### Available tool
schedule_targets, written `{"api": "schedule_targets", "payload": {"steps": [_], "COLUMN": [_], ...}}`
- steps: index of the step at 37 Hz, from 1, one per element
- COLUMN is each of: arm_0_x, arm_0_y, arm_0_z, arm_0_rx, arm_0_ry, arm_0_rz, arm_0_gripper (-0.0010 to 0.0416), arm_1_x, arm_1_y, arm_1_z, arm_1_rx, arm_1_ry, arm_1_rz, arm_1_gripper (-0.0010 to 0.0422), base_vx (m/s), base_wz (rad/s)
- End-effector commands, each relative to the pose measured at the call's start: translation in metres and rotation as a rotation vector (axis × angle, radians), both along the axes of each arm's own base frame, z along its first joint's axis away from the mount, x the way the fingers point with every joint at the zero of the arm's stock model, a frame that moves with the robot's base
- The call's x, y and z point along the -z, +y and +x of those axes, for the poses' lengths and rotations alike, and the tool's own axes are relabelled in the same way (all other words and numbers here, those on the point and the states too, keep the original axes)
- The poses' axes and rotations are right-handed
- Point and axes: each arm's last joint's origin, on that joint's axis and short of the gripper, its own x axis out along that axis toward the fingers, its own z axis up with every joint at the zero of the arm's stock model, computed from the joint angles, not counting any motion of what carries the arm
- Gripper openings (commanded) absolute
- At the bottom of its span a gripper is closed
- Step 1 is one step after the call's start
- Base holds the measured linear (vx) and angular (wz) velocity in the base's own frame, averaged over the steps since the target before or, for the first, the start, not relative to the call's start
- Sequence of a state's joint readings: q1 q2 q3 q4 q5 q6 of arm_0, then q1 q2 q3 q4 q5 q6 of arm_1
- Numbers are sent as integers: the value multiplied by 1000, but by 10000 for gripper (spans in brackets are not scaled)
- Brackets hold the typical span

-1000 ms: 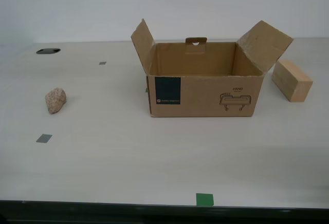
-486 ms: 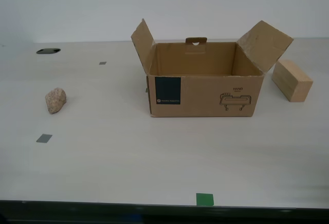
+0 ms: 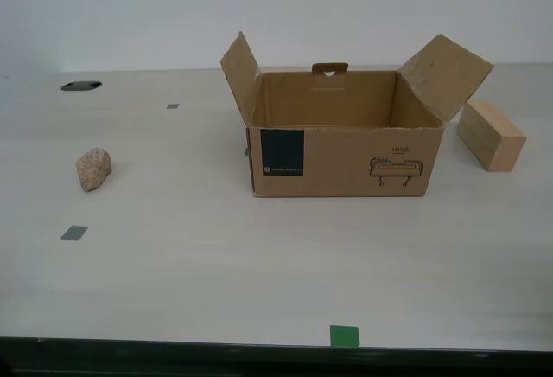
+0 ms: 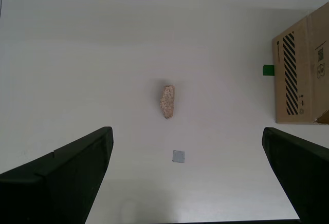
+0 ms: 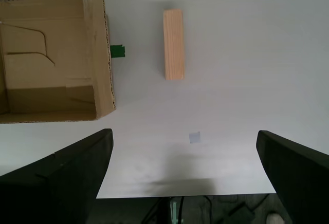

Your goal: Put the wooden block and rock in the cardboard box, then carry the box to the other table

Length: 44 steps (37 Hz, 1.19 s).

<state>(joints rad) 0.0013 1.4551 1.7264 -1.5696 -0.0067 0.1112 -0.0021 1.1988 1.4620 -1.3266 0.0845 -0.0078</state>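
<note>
Tabletop [image 3: 259,265] plain white, grey squares [image 3: 73,233], white wall [image 3: 130,14] behind.

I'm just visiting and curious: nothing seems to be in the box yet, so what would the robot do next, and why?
Probably lower my second hand onto the rock. It hangs open high above the rock, which lies loose on the table, apart from the empty cardboard box. The wooden block also waits outside.

A smooth plain white tabletop [image 3: 216,256] fills most of the exterior view, under even, soft light. A plain white wall [image 3: 130,14] runs across the top. A dark oval cable hole [image 3: 80,86] sits upper left.
</note>
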Motion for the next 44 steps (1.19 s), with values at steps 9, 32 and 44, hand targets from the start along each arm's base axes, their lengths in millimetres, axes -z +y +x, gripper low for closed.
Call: {"api": "schedule_targets", "payload": {"steps": [9, 32, 44], "arm_0_x": [13, 15, 15], "arm_0_y": [0, 0, 0], "arm_0_z": [17, 21, 23], "arm_0_rx": [-97, -88, -88], "arm_0_ry": [57, 41, 21], "arm_0_rz": [-25, -24, -24], "arm_0_gripper": [389, 389, 389], "arm_1_x": [6, 14, 14], "arm_1_y": [1, 1, 1], "arm_1_z": [9, 22, 22], "arm_1_rx": [-19, -35, -29], "arm_1_ry": [22, 59, 58], "arm_1_rz": [22, 14, 17], "arm_1_gripper": [398, 398, 398], "base_vx": [0, 0, 0], "base_wz": [0, 0, 0]}}
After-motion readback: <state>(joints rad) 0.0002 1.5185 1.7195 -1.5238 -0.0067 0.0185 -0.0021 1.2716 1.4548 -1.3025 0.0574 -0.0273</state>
